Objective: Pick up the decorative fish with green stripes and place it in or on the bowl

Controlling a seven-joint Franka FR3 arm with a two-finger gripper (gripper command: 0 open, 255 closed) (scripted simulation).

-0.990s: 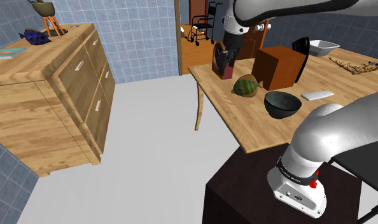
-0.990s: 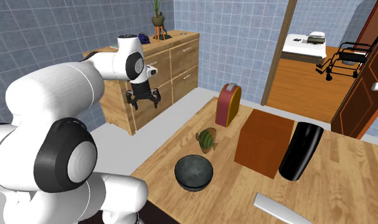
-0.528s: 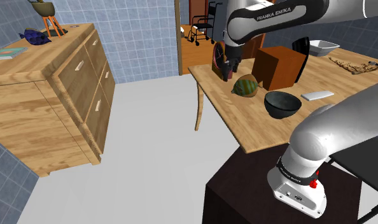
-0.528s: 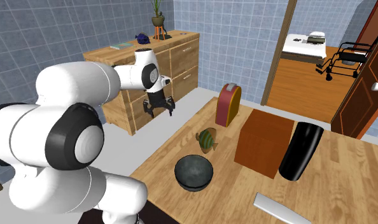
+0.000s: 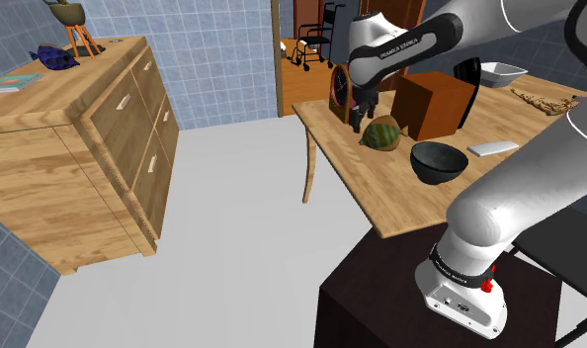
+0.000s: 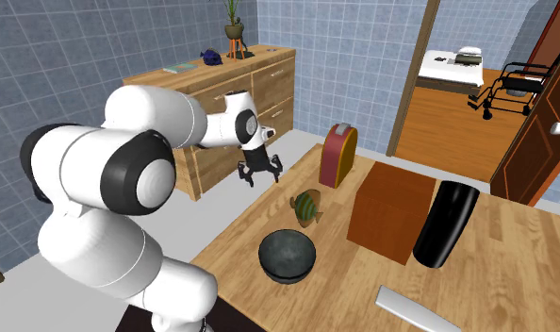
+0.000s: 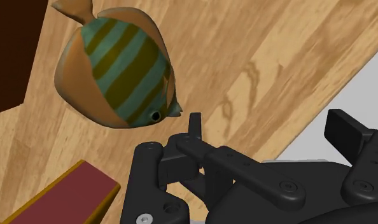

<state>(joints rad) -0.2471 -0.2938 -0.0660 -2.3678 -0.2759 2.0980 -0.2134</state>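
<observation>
The decorative fish (image 5: 382,132) (image 6: 307,207) (image 7: 118,67), orange with green and olive stripes, stands on the wooden table (image 5: 380,198) between a maroon block and a brown box. A dark bowl (image 5: 439,161) (image 6: 288,256) sits upright nearer the stand. My black gripper (image 5: 361,111) (image 6: 260,172) (image 7: 270,130) hovers above the table's edge on the shoulder view's left of the fish, open, with nothing between its fingers (image 7: 194,127). The fish's snout lies just beyond one fingertip, apart from it.
A maroon block (image 5: 338,91) (image 6: 337,156) and a brown box (image 5: 433,104) (image 6: 391,209) flank the fish. Behind stand a black cylinder (image 6: 445,223) and a white bowl (image 5: 503,72); a white flat piece (image 5: 493,148) lies near the dark bowl. A wooden dresser (image 5: 74,138) stands across the floor.
The arm has swung the gripper lower and closer to the fish. The fingers stayed open; nothing on the table moved.
</observation>
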